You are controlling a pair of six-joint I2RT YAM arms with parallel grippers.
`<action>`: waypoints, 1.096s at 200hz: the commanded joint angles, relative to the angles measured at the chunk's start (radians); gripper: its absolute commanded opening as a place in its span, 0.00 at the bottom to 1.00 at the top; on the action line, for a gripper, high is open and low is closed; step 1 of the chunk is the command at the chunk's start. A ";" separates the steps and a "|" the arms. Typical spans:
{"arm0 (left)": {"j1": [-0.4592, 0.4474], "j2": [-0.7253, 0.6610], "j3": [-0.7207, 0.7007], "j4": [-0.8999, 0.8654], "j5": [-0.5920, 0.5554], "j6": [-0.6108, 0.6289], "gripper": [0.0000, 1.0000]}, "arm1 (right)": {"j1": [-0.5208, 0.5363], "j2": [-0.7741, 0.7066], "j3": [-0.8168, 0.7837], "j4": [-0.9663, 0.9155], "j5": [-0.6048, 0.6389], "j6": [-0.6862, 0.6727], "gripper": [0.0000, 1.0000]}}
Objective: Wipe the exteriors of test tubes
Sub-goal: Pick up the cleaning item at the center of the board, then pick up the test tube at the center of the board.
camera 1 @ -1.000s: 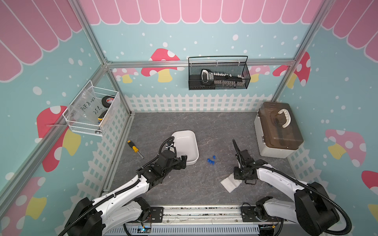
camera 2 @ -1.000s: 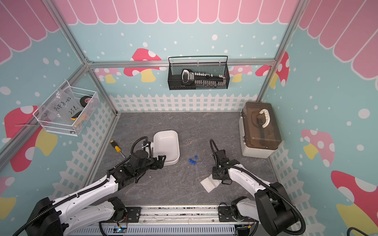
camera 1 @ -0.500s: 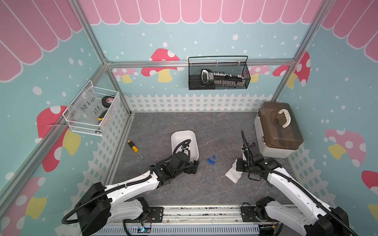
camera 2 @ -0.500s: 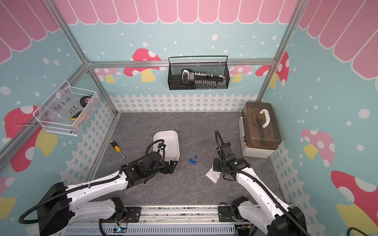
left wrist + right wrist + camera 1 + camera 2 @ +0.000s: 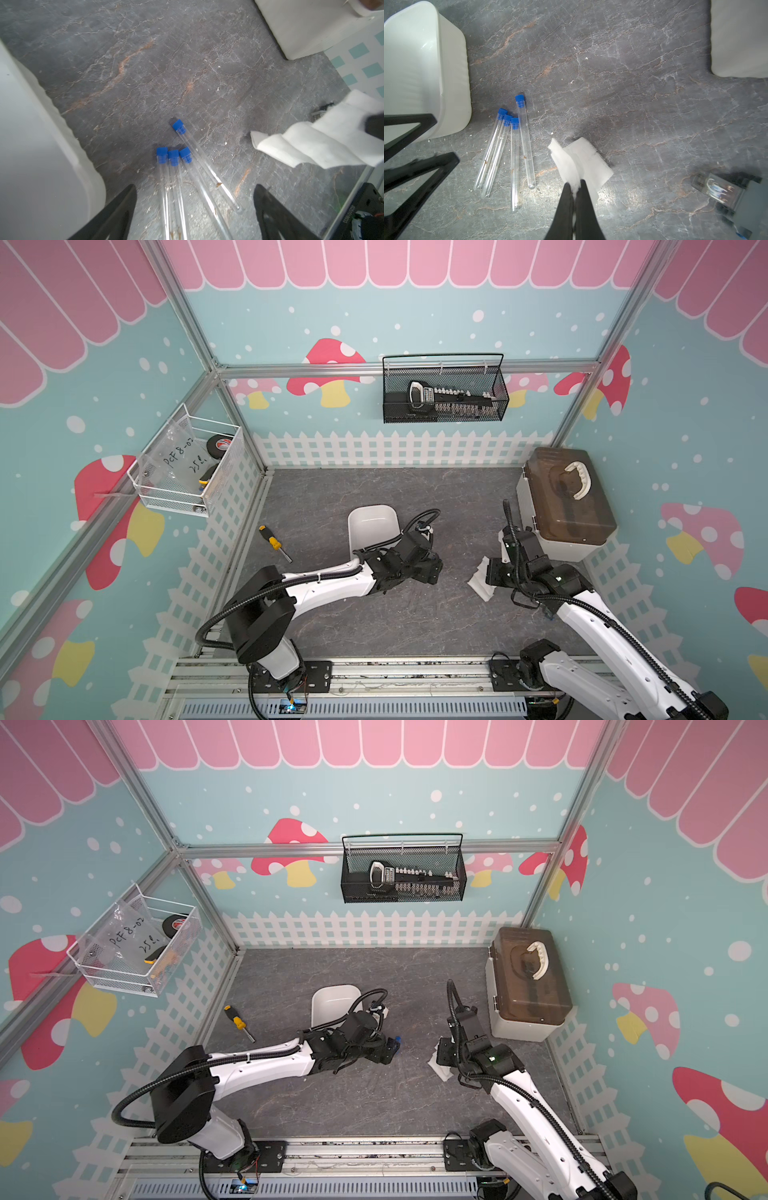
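The little room has blue walls with red mushrooms and a white picket fence painted on them, and at the bottom is a gray tabletop point(image 5: 374, 635) that looks like cracked stone. A white tray point(image 5: 372, 522) sits near the middle of it. Just beside the tray lie the four test tubes point(image 5: 526, 145), flat on the tabletop, thin and clear. Each one has a blue cap point(image 5: 173, 158), and three of the caps are bunched close together while the fourth sticks out a bit farther. The left gripper point(image 5: 195, 187) hangs right over the tubes with its two black fingers point(image 5: 120, 207) spread wide apart, and it holds nothing. In a top view the arm hides nearly all of the tubes, and just one blue cap point(image 5: 397, 1040) shows past the gripper. The right gripper point(image 5: 575, 184) is squeezed tight on a folded white wipe point(image 5: 583, 158), which sticks out from its tips near the tubes but does not touch them. A screwdriver point(image 5: 274, 542) with a yellow and black handle lies off toward the left wall, well apart from the tubes. A box with a brown lid point(image 5: 569, 506) stands by the right wall. A black basket point(image 5: 444, 393) hangs on the back wall and a white wire basket point(image 5: 187, 472) hangs on the left wall.
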 commanded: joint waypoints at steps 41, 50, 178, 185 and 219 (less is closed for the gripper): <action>-0.003 0.246 0.274 -0.216 0.059 0.002 0.87 | -0.011 -0.043 0.000 -0.042 0.001 0.033 0.00; -0.002 0.274 0.310 -0.244 0.059 -0.001 0.86 | -0.010 -0.046 -0.002 -0.043 -0.002 0.034 0.00; 0.030 0.446 0.485 -0.365 0.044 -0.044 0.77 | -0.012 -0.084 -0.032 -0.043 -0.045 0.038 0.00; 0.032 0.438 0.485 -0.361 0.035 -0.041 0.77 | -0.012 -0.088 -0.036 -0.042 -0.045 0.039 0.00; 0.023 0.366 0.459 -0.338 0.035 -0.033 0.76 | -0.012 -0.096 -0.047 -0.042 -0.044 0.042 0.00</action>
